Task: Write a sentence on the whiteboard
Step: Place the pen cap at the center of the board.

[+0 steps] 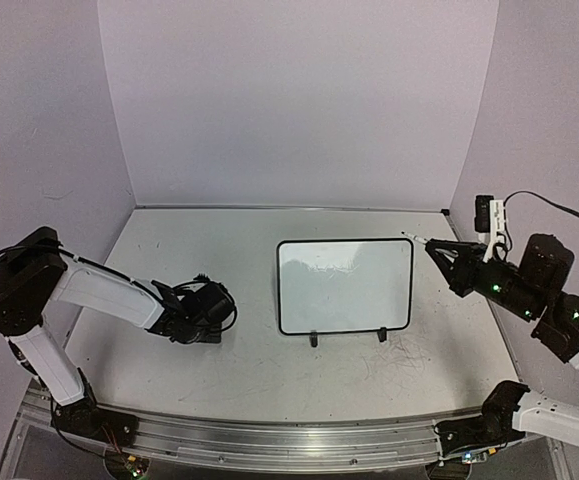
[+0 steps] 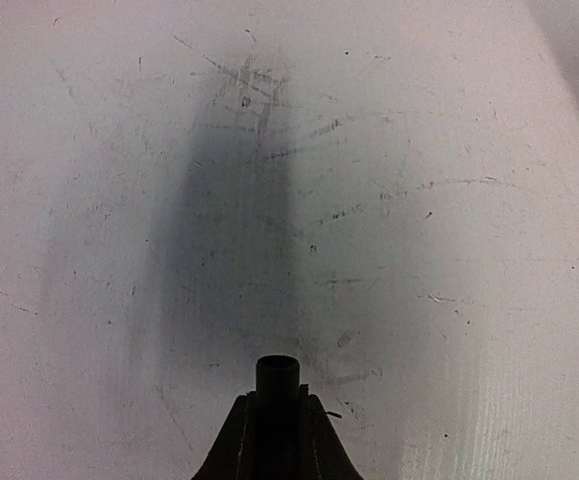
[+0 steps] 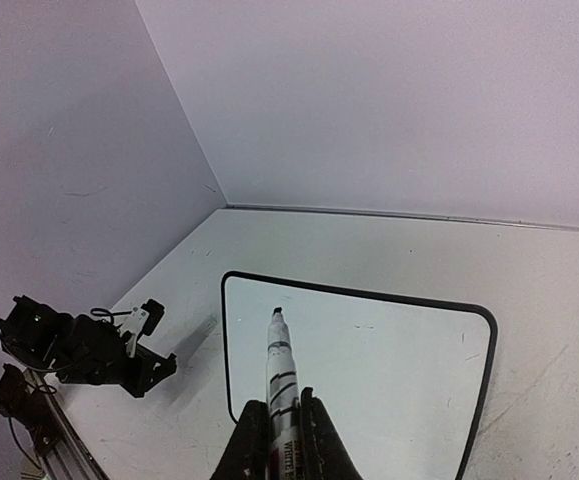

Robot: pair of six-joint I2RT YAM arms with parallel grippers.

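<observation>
The whiteboard [image 1: 344,290] stands at the table's middle on two small black feet, and its black-framed white face [image 3: 389,370] is blank; no sentence shows on it. My right gripper [image 1: 441,252] [image 3: 284,405] is shut on a white marker [image 3: 280,360]. The marker is uncapped and its black tip [image 1: 416,240] hangs in the air just off the board's upper right corner. My left gripper [image 1: 197,310] [image 2: 277,400] sits low over the tabletop left of the board, shut on a black marker cap [image 2: 277,375] that points down at the table.
Pale walls close in the table at the back and both sides. The white tabletop [image 2: 419,200] is scuffed with old marker streaks, with more scribbles near the board's right foot [image 1: 381,335]. A metal rail [image 1: 269,440] runs along the near edge.
</observation>
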